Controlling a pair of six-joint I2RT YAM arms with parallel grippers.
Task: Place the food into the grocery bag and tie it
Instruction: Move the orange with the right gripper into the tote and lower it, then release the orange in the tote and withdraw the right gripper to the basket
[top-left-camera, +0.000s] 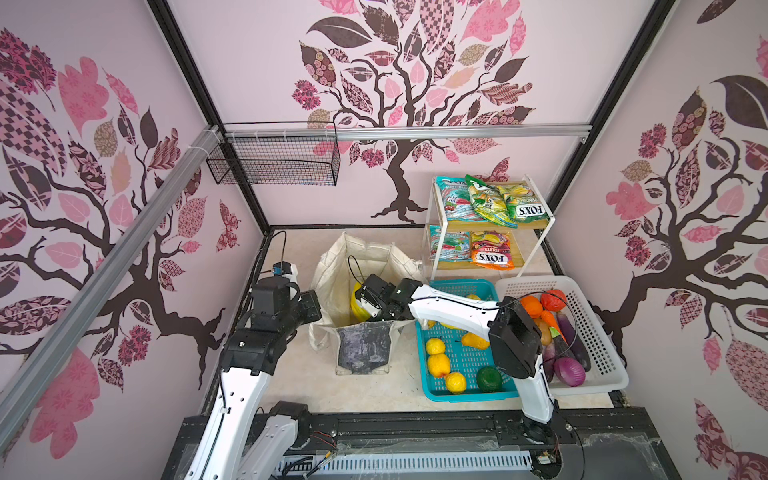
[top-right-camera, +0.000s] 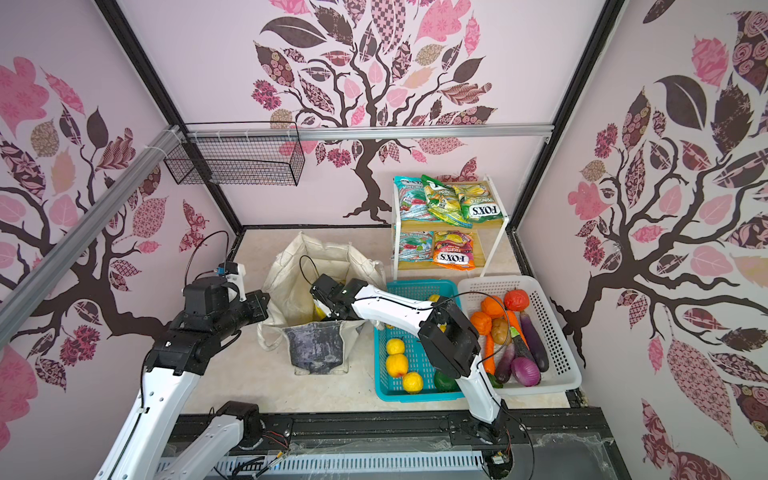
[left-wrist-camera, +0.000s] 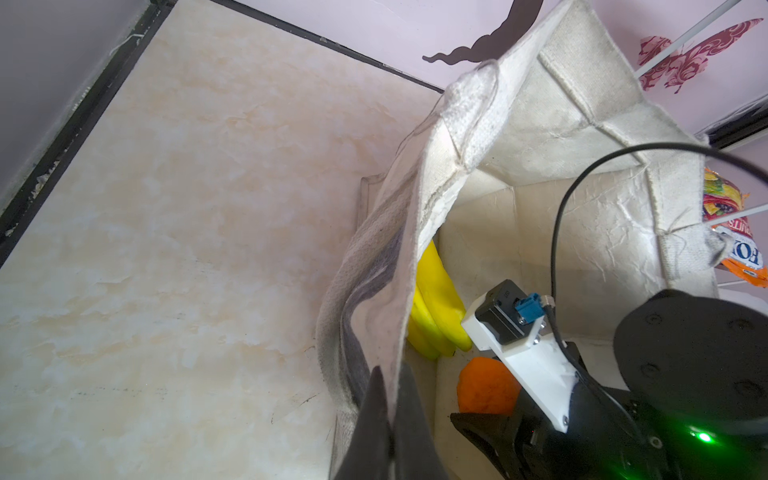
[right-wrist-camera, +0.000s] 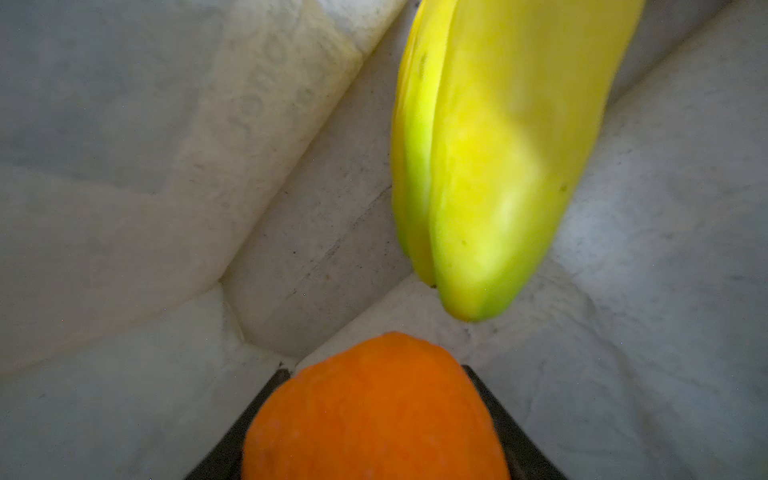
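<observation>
- The orange (right-wrist-camera: 374, 411) sits between the opening jaws of the right gripper (right-wrist-camera: 374, 370), deep inside the grocery bag (top-left-camera: 332, 282). It looks round, matt and dimpled, so you have no long axis to align.
- Ahead of the fingertips lies bare cream bag lining. The bananas (right-wrist-camera: 490, 166) rest just beyond, long axis pointing towards the gripper, tip near the orange but not touching it.
- Judge the release a short drop; the right arm is the nearer one.
- The left gripper (left-wrist-camera: 390, 374) is clenched on the bag's rim, holding the mouth open for you.
- More fruit waits in the teal basket (top-left-camera: 457, 284).
</observation>
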